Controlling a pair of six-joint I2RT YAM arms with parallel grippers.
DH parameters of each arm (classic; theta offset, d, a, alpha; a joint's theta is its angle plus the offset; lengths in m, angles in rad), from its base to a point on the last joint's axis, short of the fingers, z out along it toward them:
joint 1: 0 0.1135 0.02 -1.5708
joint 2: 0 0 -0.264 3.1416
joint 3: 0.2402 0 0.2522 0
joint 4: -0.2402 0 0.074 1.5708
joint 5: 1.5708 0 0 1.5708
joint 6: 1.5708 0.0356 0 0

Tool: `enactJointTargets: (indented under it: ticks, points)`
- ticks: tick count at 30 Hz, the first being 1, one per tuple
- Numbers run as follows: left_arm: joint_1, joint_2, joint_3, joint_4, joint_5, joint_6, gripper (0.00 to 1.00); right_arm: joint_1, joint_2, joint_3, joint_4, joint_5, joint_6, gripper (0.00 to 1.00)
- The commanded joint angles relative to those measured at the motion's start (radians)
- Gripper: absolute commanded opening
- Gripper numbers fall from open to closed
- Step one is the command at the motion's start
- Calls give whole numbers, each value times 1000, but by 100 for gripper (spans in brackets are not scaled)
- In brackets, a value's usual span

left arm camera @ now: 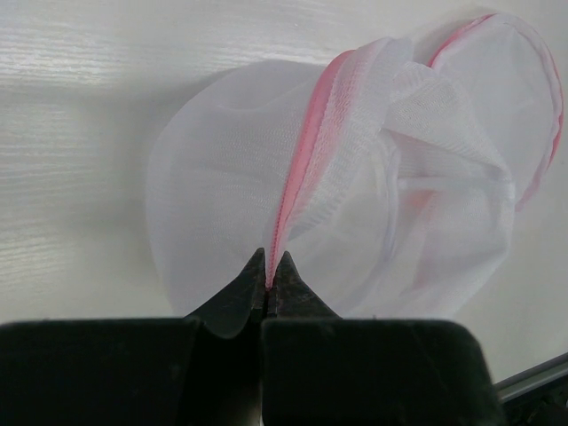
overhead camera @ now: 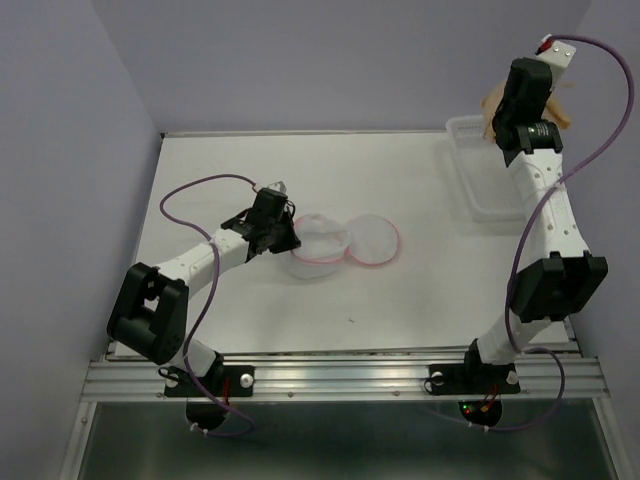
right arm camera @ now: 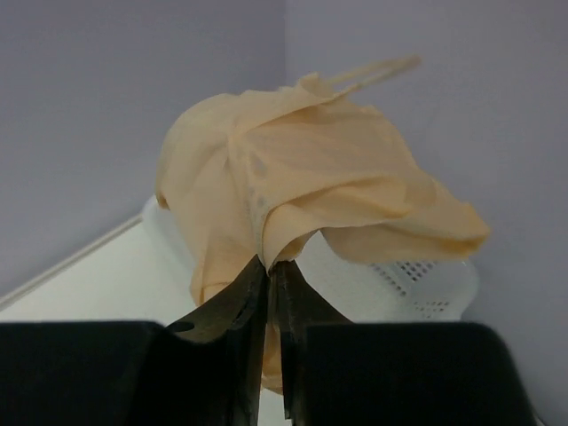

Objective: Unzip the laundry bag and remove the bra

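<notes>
The laundry bag [overhead camera: 345, 243], a white mesh pouch with pink trim, lies open in two joined round halves at the table's middle. My left gripper [overhead camera: 284, 238] is shut on the pink trim of its left half; in the left wrist view the trim [left arm camera: 297, 191] runs up from my closed left gripper [left arm camera: 269, 266]. My right gripper [overhead camera: 497, 118] is raised at the far right and is shut on the tan bra [right arm camera: 302, 191], which hangs bunched over the white basket [right arm camera: 417, 280]. From above, only bits of the bra [overhead camera: 490, 103] show beside the wrist.
The white lattice basket [overhead camera: 485, 180] stands at the table's far right corner, under my right gripper. Lavender walls close in the back and sides. The arms' purple cables loop over the table.
</notes>
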Motion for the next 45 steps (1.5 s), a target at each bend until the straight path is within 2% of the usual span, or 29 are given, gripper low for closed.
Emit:
enactJointTargets:
  ticks: [1,2,3,4,5,6,7,9,10,13,15,16,20,24,27,30,33,37,43,45]
  points:
    - [-5,-23,36,-6,-18,1,0,-124,93,47,-133,35,89,18]
    - [-5,-21,37,-9,-19,1,3,-140,122,44,-153,1,99,26]
    - [-5,-20,40,-12,-21,2,6,-149,136,42,-158,-20,87,38]
    - [-5,-20,45,-13,-24,2,11,-149,148,39,-164,-40,76,67]
    - [-3,-18,48,-19,-27,4,16,-149,157,36,-179,-60,73,81]
    - [-3,-18,59,-22,-32,5,17,-149,162,27,-179,-114,68,100]
    - [-5,-20,63,-26,-35,8,25,-149,162,18,-179,-139,68,100]
    - [-5,-24,80,-33,-44,10,29,-149,151,1,-179,-177,86,100]
    - [-3,-27,86,-38,-45,10,45,-149,141,-7,-178,-197,91,100]
    - [-5,-50,112,-56,-53,16,69,-149,78,-56,-165,-301,105,100]
    - [-5,-79,131,-62,-55,31,71,-149,38,-103,-162,-387,126,100]
    - [-5,-90,143,-68,-62,36,80,-149,0,-124,-164,-409,143,100]
    - [-5,-141,206,-133,-136,50,99,-140,-127,-272,-182,-492,195,100]
    - [-3,-236,211,-202,-228,41,99,-99,-289,-502,-144,-568,215,100]
    - [9,-334,183,-269,-361,-26,99,19,-376,-639,-145,-539,211,100]
    - [12,-386,133,-340,-429,-67,99,78,-421,-754,-129,-536,217,100]
    - [20,-454,79,-389,-466,-122,99,78,-453,-841,-109,-541,278,100]
    - [23,-533,34,-392,-475,-139,99,78,-473,-869,-98,-475,326,100]
    - [24,-540,37,-377,-424,-142,99,78,-530,-923,-9,-519,338,100]
    - [24,-538,36,-375,-430,-140,99,78,-545,-934,12,-489,323,100]
